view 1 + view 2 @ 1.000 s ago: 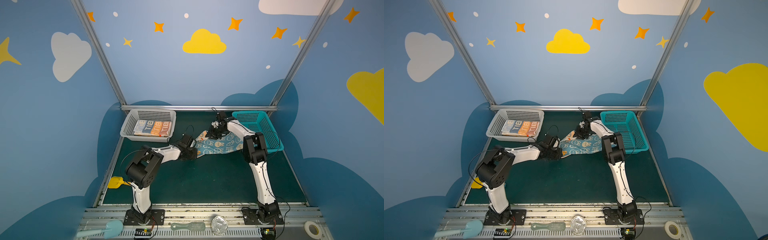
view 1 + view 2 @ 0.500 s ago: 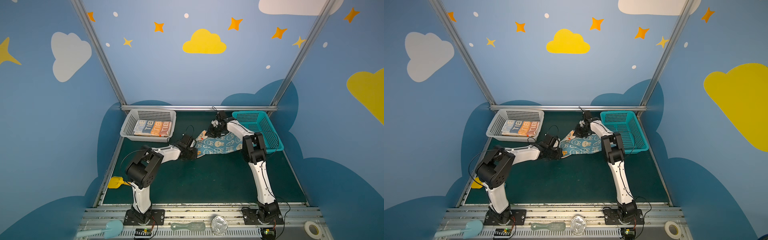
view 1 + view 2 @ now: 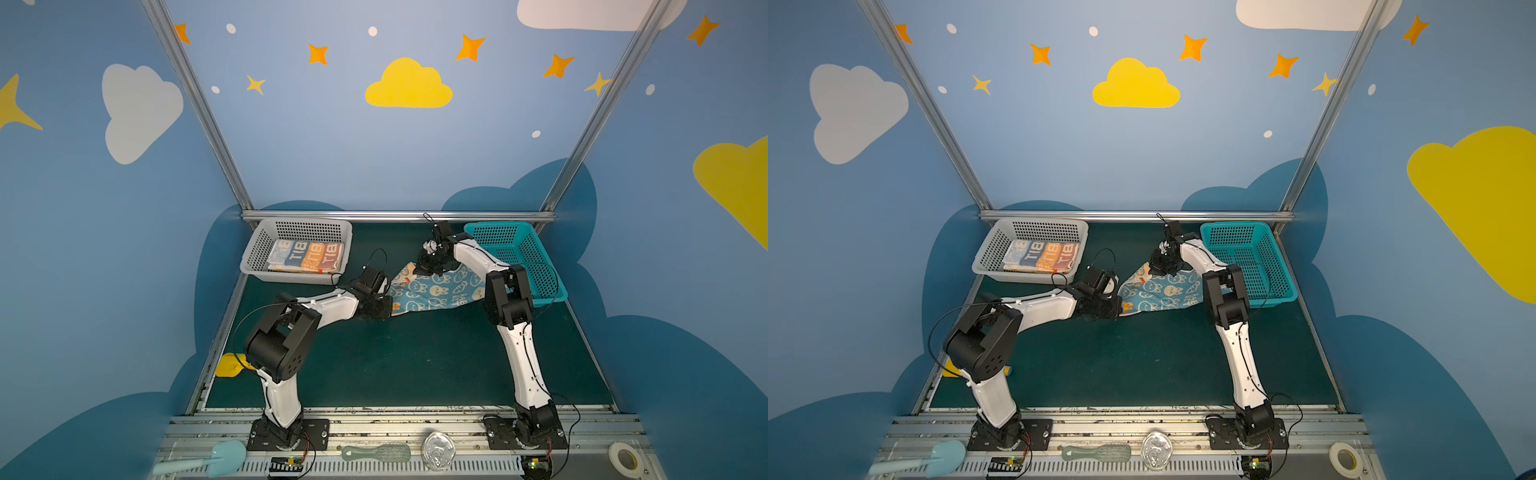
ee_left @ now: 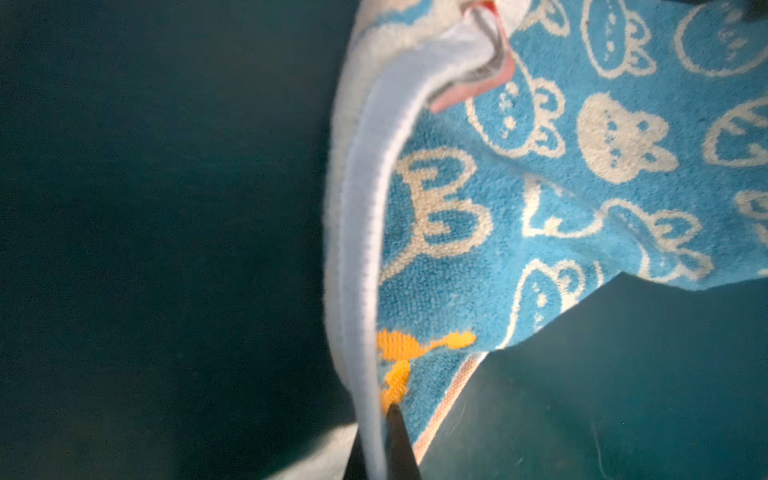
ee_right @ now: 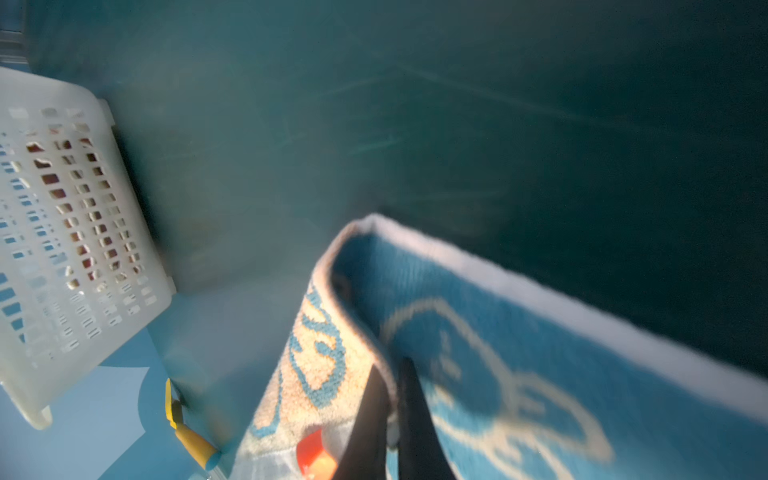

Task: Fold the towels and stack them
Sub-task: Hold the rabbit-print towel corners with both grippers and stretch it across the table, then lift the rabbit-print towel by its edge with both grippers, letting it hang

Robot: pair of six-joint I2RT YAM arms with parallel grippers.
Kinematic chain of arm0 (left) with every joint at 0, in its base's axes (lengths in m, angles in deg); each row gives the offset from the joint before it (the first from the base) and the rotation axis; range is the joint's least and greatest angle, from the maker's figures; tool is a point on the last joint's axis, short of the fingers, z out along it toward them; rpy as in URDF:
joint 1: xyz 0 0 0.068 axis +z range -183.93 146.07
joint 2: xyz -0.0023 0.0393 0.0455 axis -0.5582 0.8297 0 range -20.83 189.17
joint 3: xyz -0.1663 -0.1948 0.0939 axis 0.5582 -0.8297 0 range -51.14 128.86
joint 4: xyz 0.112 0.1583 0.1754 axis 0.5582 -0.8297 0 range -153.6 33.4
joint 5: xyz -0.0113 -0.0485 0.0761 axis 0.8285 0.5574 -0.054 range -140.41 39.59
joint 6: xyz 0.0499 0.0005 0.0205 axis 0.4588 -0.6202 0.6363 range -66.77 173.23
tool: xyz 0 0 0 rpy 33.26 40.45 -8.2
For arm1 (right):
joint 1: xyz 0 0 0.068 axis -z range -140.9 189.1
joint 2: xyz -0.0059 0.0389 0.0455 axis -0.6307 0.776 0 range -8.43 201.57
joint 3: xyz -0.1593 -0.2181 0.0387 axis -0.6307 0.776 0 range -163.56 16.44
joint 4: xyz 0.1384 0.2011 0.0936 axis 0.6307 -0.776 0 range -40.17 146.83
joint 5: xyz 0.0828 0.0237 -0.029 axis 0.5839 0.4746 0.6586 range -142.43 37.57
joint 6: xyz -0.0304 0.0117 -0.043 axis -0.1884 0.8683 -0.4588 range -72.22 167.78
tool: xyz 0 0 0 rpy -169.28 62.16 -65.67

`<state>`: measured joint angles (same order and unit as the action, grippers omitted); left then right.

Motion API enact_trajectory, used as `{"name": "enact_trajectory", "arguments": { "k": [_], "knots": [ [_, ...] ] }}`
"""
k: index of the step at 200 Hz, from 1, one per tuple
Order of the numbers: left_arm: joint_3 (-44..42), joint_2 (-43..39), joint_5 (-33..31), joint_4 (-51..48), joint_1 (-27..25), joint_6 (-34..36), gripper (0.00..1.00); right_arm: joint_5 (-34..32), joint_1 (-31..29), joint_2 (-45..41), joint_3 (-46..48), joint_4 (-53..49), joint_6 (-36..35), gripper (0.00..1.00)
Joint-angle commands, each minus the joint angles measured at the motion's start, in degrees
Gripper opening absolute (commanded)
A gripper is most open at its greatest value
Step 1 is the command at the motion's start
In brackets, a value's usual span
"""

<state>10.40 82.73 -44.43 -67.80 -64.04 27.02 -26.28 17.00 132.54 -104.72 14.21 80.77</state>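
The blue towel (image 3: 436, 291) with cream rabbit faces lies mostly spread on the green tabletop (image 3: 415, 357), between the grey basket (image 3: 255, 253) and the teal basket (image 3: 540, 270). Its right end runs behind the right arm, near the teal basket.

The left gripper (image 3: 387, 306) is at the towel's near left corner, low over the tabletop. Its jaws are closed on the white hem. In the left wrist view the hem (image 4: 361, 249) passes between the two dark fingers (image 4: 397, 436), beside an orange carrot print (image 4: 399, 349).

The right gripper (image 3: 422, 270) is at the far left corner of the same towel. Its jaws are pinched narrow on the cloth's edge. In the right wrist view the corner (image 5: 345, 266) curls over beside the jaws and shows a cream underside with blue print, and a red tag (image 5: 316, 453) shows beside it.

The folded towels (image 3: 305, 257) lie stacked flat inside the grey basket. The top face is striped blue and orange with large letters. No towel shows in the teal basket
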Motion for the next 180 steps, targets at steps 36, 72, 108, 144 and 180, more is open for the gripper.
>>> {"name": "enact_trajectory", "arguments": {
  "k": [36, 72, 108, 144, 180],
  "knots": [
    [8.8, -12.8, -11.8, -11.6, 4.5, 8.2, 0.03, -3.8, 0.4, -17.6, -4.7, -11.6, -4.1, 0.00],
    [16.3, -16.4, -18.7, -15.2, 4.8, 19.3, 0.03, -5.2, 0.6, -25.9, -8.1, -12.1, -7.5, 0.00],
    [24.9, -18.7, -23.2, -16.8, 5.2, 32.5, 0.03, -9.9, 0.9, -35.8, -4.8, -4.2, -7.7, 0.00],
    [31.3, -21.8, -24.5, -15.9, 5.8, 43.1, 0.03, -11.1, 2.0, -34.8, -19.7, -14.5, -10.4, 0.00],
    [34.7, -26.9, -25.6, -16.7, 5.8, 46.7, 0.03, -11.8, 2.1, -39.5, -20.9, -16.9, -11.6, 0.00]
  ]
}}
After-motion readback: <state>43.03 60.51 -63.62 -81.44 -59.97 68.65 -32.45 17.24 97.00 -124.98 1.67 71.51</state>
